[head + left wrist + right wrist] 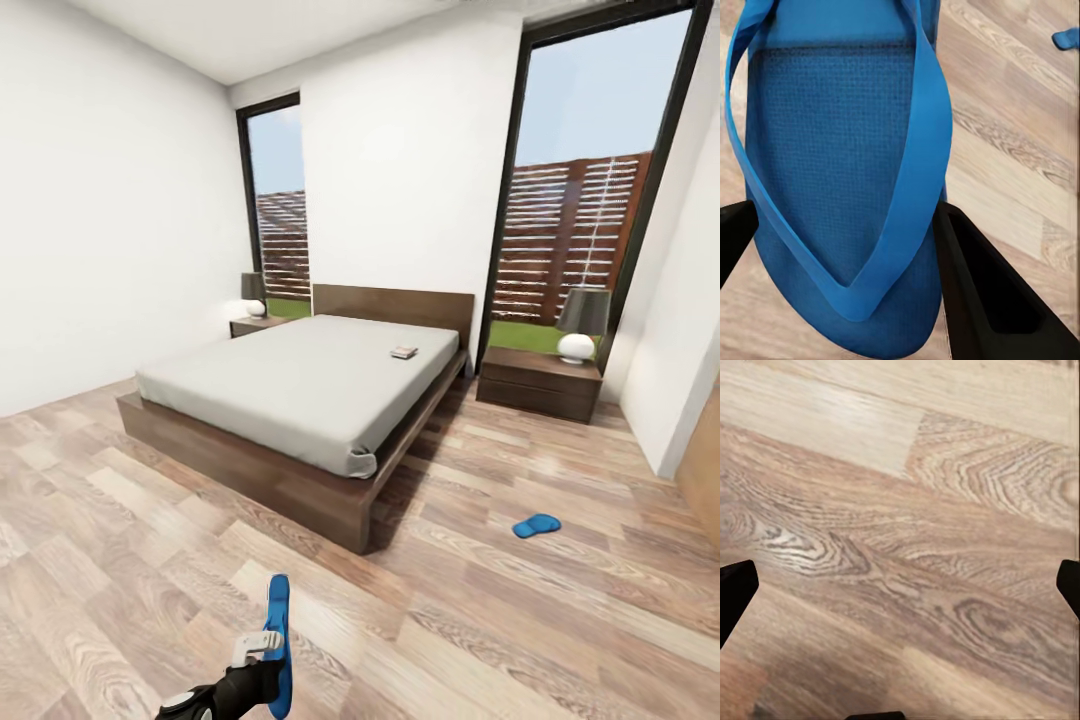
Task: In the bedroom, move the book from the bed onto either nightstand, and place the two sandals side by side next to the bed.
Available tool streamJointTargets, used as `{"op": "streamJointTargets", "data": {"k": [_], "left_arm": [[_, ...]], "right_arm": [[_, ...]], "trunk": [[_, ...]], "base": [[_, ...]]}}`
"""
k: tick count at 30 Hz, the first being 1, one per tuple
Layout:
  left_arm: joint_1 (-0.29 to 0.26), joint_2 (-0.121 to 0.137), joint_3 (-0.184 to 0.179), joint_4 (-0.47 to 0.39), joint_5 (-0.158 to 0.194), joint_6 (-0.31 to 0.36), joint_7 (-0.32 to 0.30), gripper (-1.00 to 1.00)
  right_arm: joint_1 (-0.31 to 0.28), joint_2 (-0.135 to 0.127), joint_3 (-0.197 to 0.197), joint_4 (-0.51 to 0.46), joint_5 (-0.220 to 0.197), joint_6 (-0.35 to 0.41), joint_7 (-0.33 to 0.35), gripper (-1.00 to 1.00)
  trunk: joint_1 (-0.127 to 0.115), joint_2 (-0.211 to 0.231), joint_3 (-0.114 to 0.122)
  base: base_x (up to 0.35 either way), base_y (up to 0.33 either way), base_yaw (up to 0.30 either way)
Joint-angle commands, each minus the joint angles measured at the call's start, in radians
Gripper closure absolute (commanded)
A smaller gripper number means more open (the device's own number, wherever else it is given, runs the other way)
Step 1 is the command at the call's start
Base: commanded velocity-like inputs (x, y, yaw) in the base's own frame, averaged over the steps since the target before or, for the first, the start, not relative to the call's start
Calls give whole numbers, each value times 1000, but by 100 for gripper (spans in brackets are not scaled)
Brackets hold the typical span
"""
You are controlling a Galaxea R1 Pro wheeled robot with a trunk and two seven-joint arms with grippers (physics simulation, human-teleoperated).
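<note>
My left gripper [262,652] is shut on a bright blue sandal [278,628], held on edge above the floor at the bottom of the head view. Close up, that sandal [832,165] sits between the black fingers [982,296]. The other sandal [537,525] lies flat on the floor right of the bed's foot corner, and shows small in the left wrist view [1066,37]. The book [404,352] rests on the bed [300,385] near the headboard's right side. A nightstand [540,383] stands right of the bed, another [258,325] at its far left. My right gripper [900,592] is open over bare floor.
Each nightstand carries a lamp [581,325]. Tall windows flank the headboard wall. A white wall section [680,330] juts out at the right, with a brown door edge [705,460] beside it. Wood-plank floor stretches between me and the bed.
</note>
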Motion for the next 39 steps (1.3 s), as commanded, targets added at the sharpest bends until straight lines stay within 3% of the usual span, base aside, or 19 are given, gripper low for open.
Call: {"op": "streamJointTargets", "data": {"k": [1,39], "left_arm": [[0,-1,7,-1,8,9,-6,100],[0,-1,7,-1,8,9,-6,100]], "right_arm": [[0,0,-3,-1,-10,7,6,-100],[-1,0,-3,-1,-10,7,6,-100]], "trunk": [[0,0,-1],[0,0,-1]], "base": [[0,0,-300],[0,0,-300]]}}
